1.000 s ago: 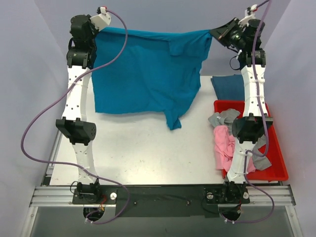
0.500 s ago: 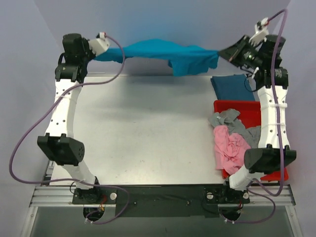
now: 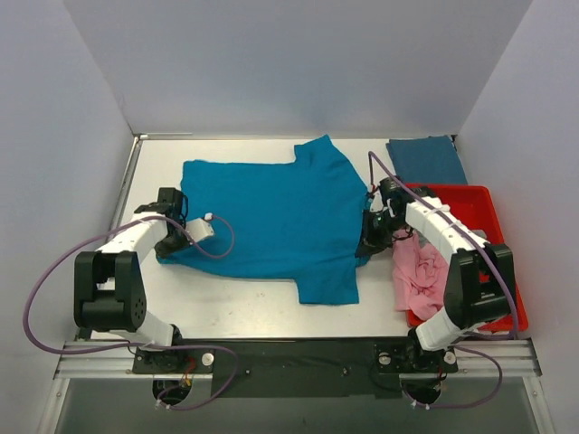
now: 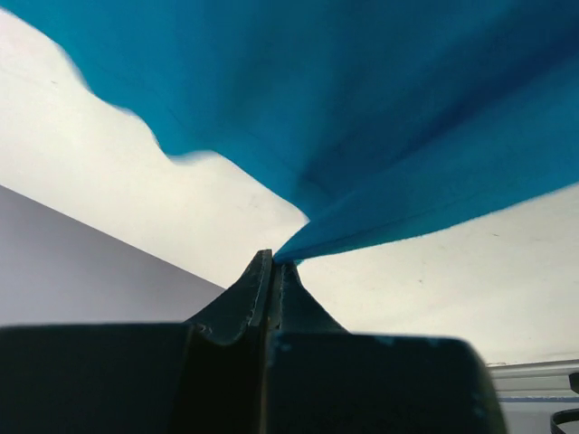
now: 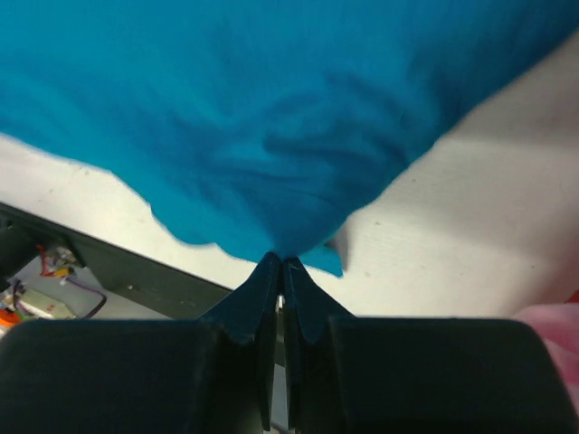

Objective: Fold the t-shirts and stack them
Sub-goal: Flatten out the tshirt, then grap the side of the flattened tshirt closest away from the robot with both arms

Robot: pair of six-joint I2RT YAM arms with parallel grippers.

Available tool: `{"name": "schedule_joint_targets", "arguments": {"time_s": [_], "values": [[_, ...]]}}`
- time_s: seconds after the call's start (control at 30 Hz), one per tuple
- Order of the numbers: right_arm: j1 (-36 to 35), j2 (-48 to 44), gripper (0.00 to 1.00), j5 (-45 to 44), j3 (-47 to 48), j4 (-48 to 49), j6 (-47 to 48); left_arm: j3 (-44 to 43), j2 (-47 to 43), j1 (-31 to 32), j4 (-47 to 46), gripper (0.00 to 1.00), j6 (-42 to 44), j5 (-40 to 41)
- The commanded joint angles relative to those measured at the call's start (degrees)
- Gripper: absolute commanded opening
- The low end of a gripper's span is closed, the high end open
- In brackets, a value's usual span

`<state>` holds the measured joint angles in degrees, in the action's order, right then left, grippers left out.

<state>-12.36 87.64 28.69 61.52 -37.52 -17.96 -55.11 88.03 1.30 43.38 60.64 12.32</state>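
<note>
On table (image 3: 235, 303) | teal t-shirt (image 3: 271, 212) flat | left gripper (image 4: 271, 263), right gripper (image 5: 280, 263) pinching corners

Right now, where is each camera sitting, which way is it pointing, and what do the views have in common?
Top external: above and behind the bases, looking down at the table and the spread teal t-shirt; left arm and right arm show whole.
Left wrist: low behind the left gripper, shut on the shirt's edge, facing along its fingers.
Right wrist: likewise behind the right gripper, shut on another edge.
Shared: all three see the teal t-shirt.
</note>
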Motion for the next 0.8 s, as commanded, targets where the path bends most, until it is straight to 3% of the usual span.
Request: {"name": "schedule_joint_targets", "arguments": {"time_s": [0.0,0.1,0.17,0.2,0.3,0.4,0.53,0.77], "values": [[-2.14,2.27,0.00,-6.44,1.76,1.31,-0.33,2.63,-4.18,-0.25,-5.41,0.00,0.00,1.66],[-2.32,5.34,0.01,-10.91,2.55,0.87,-0.77,3.96,-4.62,-0.25,-4.18,0.00,-0.61,1.13],[-2.49,6.49,0.20,-12.94,3.34,0.95,-0.59,4.14,-4.80,-0.25,-2.95,0.00,-1.31,0.43],[-2.58,6.84,0.38,-13.13,3.78,0.43,-0.59,3.87,-4.71,-0.25,-1.81,0.00,-1.92,-0.44],[-3.37,5.19,0.51,-18.12,5.02,-3.34,-0.33,2.73,-4.97,0.02,0.65,0.00,-2.90,-1.86],[-6.87,-3.66,0.54,-22.26,1.95,-6.68,-0.41,2.64,-5.23,0.19,1.54,0.00,-3.51,-2.21],[-14.94,-11.24,0.54,-21.57,-9.01,-4.60,-5.84,2.73,-5.32,0.37,1.71,0.00,-5.00,-2.47],[-18.66,-5.73,0.53,-19.72,-17.92,7.36,-8.32,2.20,-6.38,1.86,3.21,0.00,-6.41,-3.00]]}}
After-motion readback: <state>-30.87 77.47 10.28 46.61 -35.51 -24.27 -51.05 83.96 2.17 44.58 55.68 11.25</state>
